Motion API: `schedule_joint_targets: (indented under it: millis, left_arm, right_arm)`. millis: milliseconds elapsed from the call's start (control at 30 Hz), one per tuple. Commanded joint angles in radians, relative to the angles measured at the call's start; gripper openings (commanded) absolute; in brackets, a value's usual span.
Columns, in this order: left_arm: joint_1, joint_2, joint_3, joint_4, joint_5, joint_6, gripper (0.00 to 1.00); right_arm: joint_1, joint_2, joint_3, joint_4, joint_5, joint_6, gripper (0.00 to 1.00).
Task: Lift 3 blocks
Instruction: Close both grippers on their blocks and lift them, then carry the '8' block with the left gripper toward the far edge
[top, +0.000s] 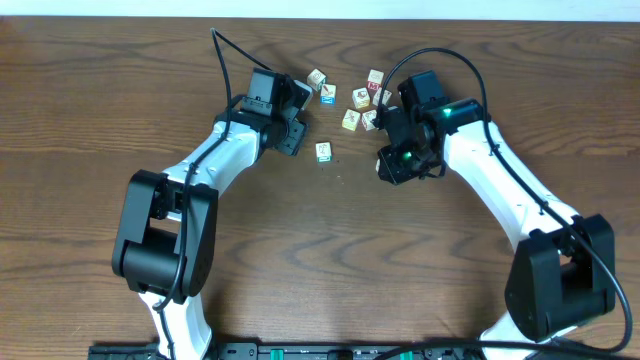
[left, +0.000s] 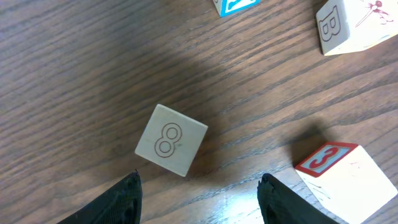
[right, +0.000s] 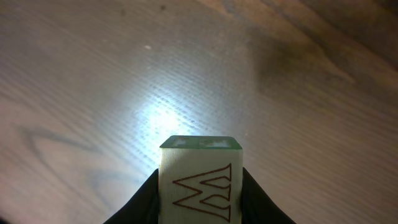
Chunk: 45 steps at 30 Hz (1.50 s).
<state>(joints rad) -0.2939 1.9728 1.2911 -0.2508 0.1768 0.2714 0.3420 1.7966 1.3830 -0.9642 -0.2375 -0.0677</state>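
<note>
- While the right jaws are clenched on the W block (right: 200, 186), a pale wooden cube with a green top face and a red-outlined W, its lower part runs off the bottom edge of the right wrist view, so whether it touches the worktop (right: 93, 74) cannot be told.
- Black fingers (right: 140, 202) press its left and right sides; only their inner edges show.
- Beyond that block the worktop is blurred, with a bright patch of light just past the green face.
- From overhead the W block is hidden under the right arm (top: 480, 160), whose wrist sits beside a cluster of small cubes (top: 360, 98) at the far middle; their prints are too small to read there.
- The left jaws stand released: two dark fingertips (left: 127, 199) show at the bottom of the left wrist view, well apart and cut off by the frame.
- The 8 block (left: 171, 148), pale with an outlined 8 on top, lies on the worktop just beyond the gap between those fingertips, turned at an angle and touching neither.
- To its right lies a red 3 cube (left: 339, 177), cut off at the bottom.
- At the far right a B block (left: 348, 25) is cropped by the frame edges; a blue-faced cube (left: 236, 5) shows only a corner at the top.
- One lone cube (top: 323, 151) lies nearer than the cluster, between the left arm (top: 215, 155) and the right arm.
</note>
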Motion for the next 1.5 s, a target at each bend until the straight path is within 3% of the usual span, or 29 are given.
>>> schedule_joint_targets:
  millis: [0, 300, 667, 967, 1200, 1267, 1467]
  left_arm:
    - [0.008, -0.007, -0.011, 0.008, -0.028, 0.062, 0.60]
    - [0.014, 0.057, -0.011, 0.044, -0.033, 0.084, 0.60]
    - [0.036, 0.064, -0.011, 0.097, -0.035, 0.085, 0.59]
    - [0.036, 0.095, -0.011, 0.119, -0.035, 0.087, 0.48]
    - [0.036, 0.136, -0.011, 0.118, -0.035, 0.087, 0.47]
    - [0.036, 0.137, -0.011, 0.118, -0.035, 0.087, 0.40]
    - [0.035, 0.137, -0.011, 0.114, -0.035, 0.083, 0.32]
  right_arm:
    - [0.023, -0.034, 0.008, -0.021, -0.045, 0.023, 0.01]
    - [0.116, -0.034, -0.131, 0.065, -0.022, 0.111, 0.01]
    - [0.118, -0.034, -0.329, 0.216, -0.025, 0.165, 0.01]
    - [0.118, -0.034, -0.384, 0.262, -0.022, 0.164, 0.01]
    - [0.118, -0.034, -0.384, 0.277, -0.020, 0.164, 0.01]
    - [0.118, -0.034, -0.384, 0.284, 0.002, 0.172, 0.01]
    - [0.118, -0.034, -0.384, 0.301, 0.027, 0.176, 0.01]
